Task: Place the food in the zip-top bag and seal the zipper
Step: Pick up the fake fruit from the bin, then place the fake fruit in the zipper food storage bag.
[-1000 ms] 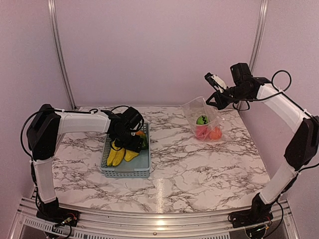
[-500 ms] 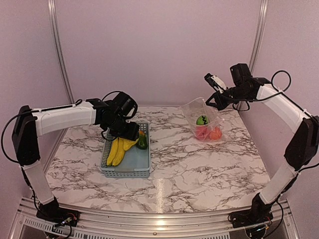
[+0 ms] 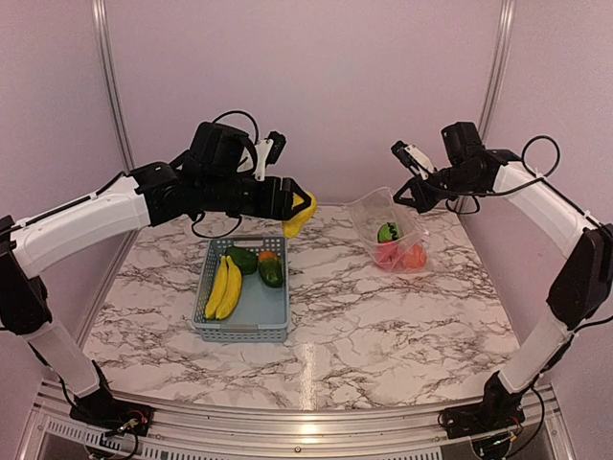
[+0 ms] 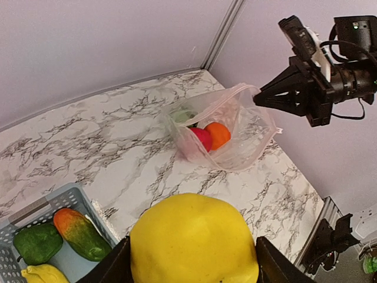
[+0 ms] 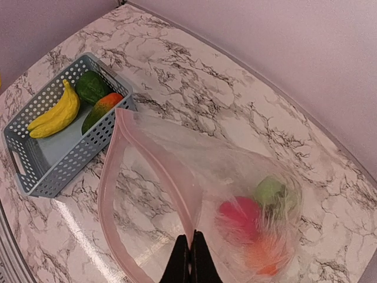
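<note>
Midair between basket (image 3: 273,332) and zip-top bag (image 3: 370,205): left gripper (image 3: 290,199) clamps yellow fruit (image 4: 194,236). Right gripper (image 5: 189,259) pinches bag rim, mouth open. Three fruits (image 5: 241,215) bagged; bananas (image 3: 223,286), pepper, mango left in basket; zipper (image 5: 158,154) unsealed.

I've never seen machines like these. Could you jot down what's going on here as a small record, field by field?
left gripper: shut on a yellow toy fruit, held in the air above the table
right gripper: pinching the rim of the clear bag, its mouth held open
in the bag: red apple, orange, green melon
in the basket: bananas, a green pepper, a mango
bag seal: not closed
</note>
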Robot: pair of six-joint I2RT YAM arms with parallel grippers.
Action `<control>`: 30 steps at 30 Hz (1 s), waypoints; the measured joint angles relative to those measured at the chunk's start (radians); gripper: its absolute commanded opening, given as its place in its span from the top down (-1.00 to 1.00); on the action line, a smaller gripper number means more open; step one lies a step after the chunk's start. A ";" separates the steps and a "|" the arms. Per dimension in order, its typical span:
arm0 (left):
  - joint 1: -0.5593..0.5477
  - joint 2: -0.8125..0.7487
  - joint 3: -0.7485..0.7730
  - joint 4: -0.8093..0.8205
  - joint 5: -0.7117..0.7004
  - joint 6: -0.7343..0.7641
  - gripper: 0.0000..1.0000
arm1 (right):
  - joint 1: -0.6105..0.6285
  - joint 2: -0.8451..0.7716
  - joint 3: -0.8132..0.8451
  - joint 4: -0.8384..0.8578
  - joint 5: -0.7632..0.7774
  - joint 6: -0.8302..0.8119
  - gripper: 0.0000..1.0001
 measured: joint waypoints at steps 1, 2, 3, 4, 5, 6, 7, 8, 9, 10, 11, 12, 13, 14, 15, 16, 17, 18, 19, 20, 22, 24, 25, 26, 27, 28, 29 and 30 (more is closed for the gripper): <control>-0.015 -0.005 -0.005 0.037 0.008 0.006 -0.22 | 0.001 -0.001 -0.001 -0.001 -0.001 0.001 1.00; -0.030 -0.008 -0.010 0.076 0.016 0.011 -0.22 | 0.002 -0.002 -0.001 -0.001 -0.003 0.003 1.00; -0.042 -0.009 -0.011 0.113 0.027 0.017 -0.22 | 0.002 -0.002 -0.002 -0.001 -0.004 0.003 1.00; -0.053 -0.008 -0.011 0.145 0.035 0.024 -0.22 | 0.002 -0.003 -0.002 -0.001 -0.006 0.004 1.00; -0.061 -0.008 -0.011 0.183 0.045 0.030 -0.22 | 0.002 -0.004 -0.002 -0.001 -0.008 0.006 1.00; -0.066 -0.006 -0.011 0.216 0.052 0.034 -0.22 | 0.002 -0.004 -0.002 -0.001 -0.010 0.007 1.00; -0.070 -0.002 -0.010 0.257 0.060 0.038 -0.22 | 0.002 -0.005 -0.002 -0.001 -0.012 0.008 1.00; -0.072 0.005 -0.007 0.303 0.066 0.042 -0.22 | 0.002 -0.005 -0.002 -0.001 -0.014 0.010 1.00; -0.074 0.015 -0.004 0.347 0.069 0.045 -0.22 | 0.002 -0.005 -0.002 -0.001 -0.017 0.011 1.00; -0.076 0.027 -0.002 0.391 0.071 0.048 -0.22 | 0.002 -0.005 -0.002 -0.001 -0.021 0.014 1.00; -0.078 0.039 -0.002 0.426 0.072 0.048 -0.22 | 0.002 -0.005 -0.002 -0.001 -0.026 0.017 1.00; -0.079 0.052 -0.001 0.467 0.072 0.050 -0.22 | 0.002 -0.005 -0.002 -0.002 -0.035 0.022 1.00; -0.082 0.068 -0.001 0.508 0.072 0.050 -0.22 | 0.002 -0.005 -0.002 -0.002 -0.047 0.025 1.00; -0.084 0.084 -0.001 0.547 0.071 0.049 -0.22 | 0.002 -0.005 -0.002 -0.003 -0.060 0.031 1.00; -0.087 0.101 0.002 0.578 0.070 0.049 -0.22 | 0.002 -0.005 -0.001 -0.007 -0.077 0.037 1.00; -0.090 0.115 0.003 0.602 0.069 0.048 -0.22 | 0.002 -0.005 0.001 -0.009 -0.089 0.042 1.00; -0.093 0.132 0.006 0.629 0.068 0.048 -0.22 | 0.002 -0.005 0.004 -0.012 -0.098 0.047 1.00; -0.097 0.151 0.010 0.657 0.064 0.049 -0.22 | 0.002 -0.005 0.014 -0.020 -0.115 0.056 1.00; -0.102 0.171 0.015 0.683 0.060 0.050 -0.22 | 0.002 -0.005 0.017 -0.021 -0.119 0.056 1.00; -0.106 0.186 0.018 0.701 0.055 0.051 -0.22 | 0.002 -0.005 0.026 -0.026 -0.129 0.060 1.00; -0.117 0.219 0.024 0.739 0.037 0.056 -0.22 | 0.002 -0.005 0.042 -0.030 -0.145 0.067 1.00; -0.125 0.248 0.029 0.769 0.021 0.063 -0.22 | 0.002 -0.005 0.058 -0.034 -0.163 0.074 1.00; -0.130 0.263 0.036 0.777 0.010 0.069 -0.22 | 0.002 -0.005 0.064 -0.037 -0.176 0.077 1.00; -0.135 0.278 0.043 0.785 -0.005 0.076 -0.22 | 0.002 -0.005 0.068 -0.037 -0.186 0.080 1.00; -0.140 0.294 0.053 0.792 -0.019 0.088 -0.22 | 0.002 -0.006 0.069 -0.040 -0.198 0.082 1.00; -0.143 0.307 0.062 0.795 -0.033 0.099 -0.22 | 0.002 -0.006 0.069 -0.042 -0.206 0.084 1.00; -0.149 0.323 0.074 0.796 -0.049 0.115 -0.22 | 0.002 -0.006 0.069 -0.044 -0.215 0.086 1.00; -0.155 0.339 0.085 0.797 -0.067 0.130 -0.22 | 0.002 -0.006 0.069 -0.046 -0.224 0.087 1.00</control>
